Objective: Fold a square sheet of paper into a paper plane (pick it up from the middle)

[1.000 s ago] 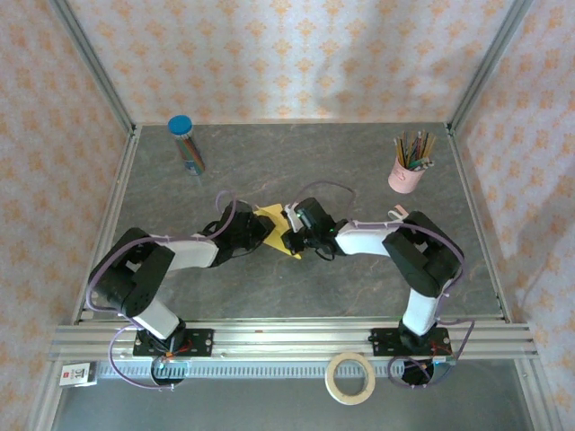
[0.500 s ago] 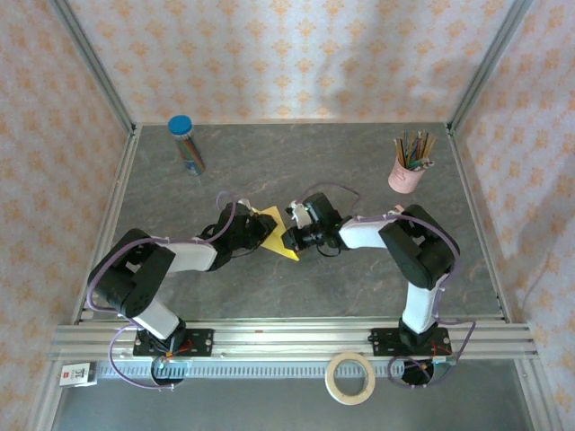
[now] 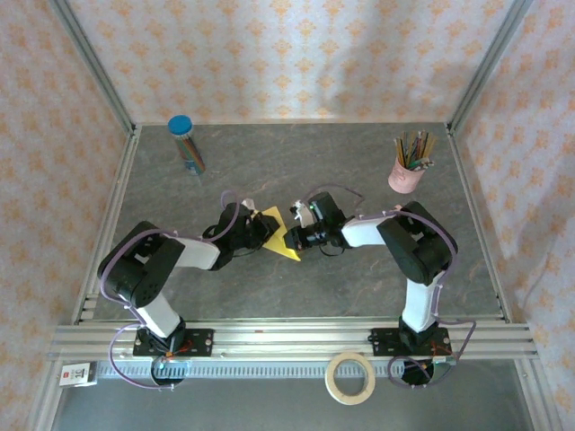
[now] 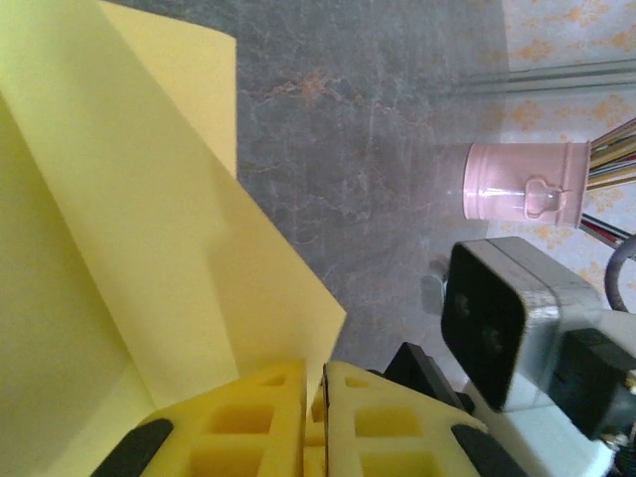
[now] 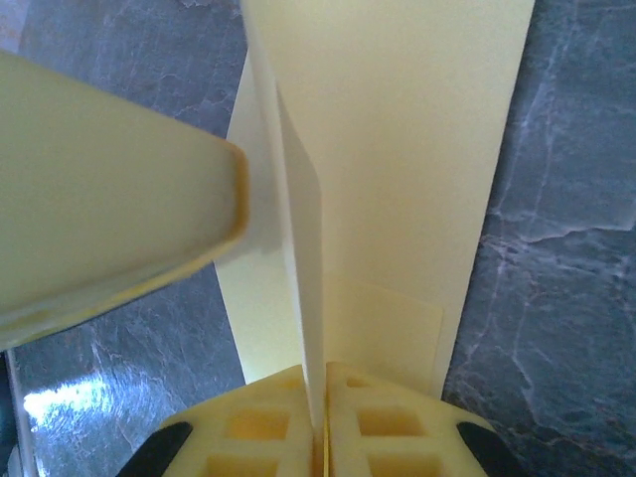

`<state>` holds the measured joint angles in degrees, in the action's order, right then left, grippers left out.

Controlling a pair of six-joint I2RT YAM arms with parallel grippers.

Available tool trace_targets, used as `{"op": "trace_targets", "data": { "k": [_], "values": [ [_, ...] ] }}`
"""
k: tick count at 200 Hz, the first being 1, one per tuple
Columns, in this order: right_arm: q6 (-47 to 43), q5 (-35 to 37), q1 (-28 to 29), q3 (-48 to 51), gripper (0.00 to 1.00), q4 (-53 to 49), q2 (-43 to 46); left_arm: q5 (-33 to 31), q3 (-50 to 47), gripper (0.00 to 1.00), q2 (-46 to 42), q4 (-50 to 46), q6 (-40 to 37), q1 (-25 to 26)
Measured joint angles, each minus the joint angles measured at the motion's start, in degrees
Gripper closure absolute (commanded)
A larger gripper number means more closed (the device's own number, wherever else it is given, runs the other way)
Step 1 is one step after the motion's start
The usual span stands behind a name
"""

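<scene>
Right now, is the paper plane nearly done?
Partly. The yellow paper already has folded layers and a pointed end. The left gripper and right gripper are both pinching it, the right one on a raised crease. The wings don't look shaped yet, so some final folds probably remain.

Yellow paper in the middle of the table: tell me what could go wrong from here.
1. The left hand and the right hand both pinch the thin paper at once. If they pull apart or twist, it may tear.
2. The left hand grips close to an edge of the paper, so the paper could slip out.
3. The right hand holds a raised fold, so pressing it down askew may leave a crooked crease.
</scene>
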<state>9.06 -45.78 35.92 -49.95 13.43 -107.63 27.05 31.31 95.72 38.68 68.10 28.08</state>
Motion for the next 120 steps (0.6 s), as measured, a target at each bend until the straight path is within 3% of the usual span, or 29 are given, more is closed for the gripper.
{"op": "trace_targets", "data": {
  "k": [120],
  "values": [
    [0.0, -3.1, -0.9, -1.6, 0.89, -1.9, -1.1, 2.8, 0.0, 0.90, 3.2, 3.9, 0.3, -1.9]
  ]
}}
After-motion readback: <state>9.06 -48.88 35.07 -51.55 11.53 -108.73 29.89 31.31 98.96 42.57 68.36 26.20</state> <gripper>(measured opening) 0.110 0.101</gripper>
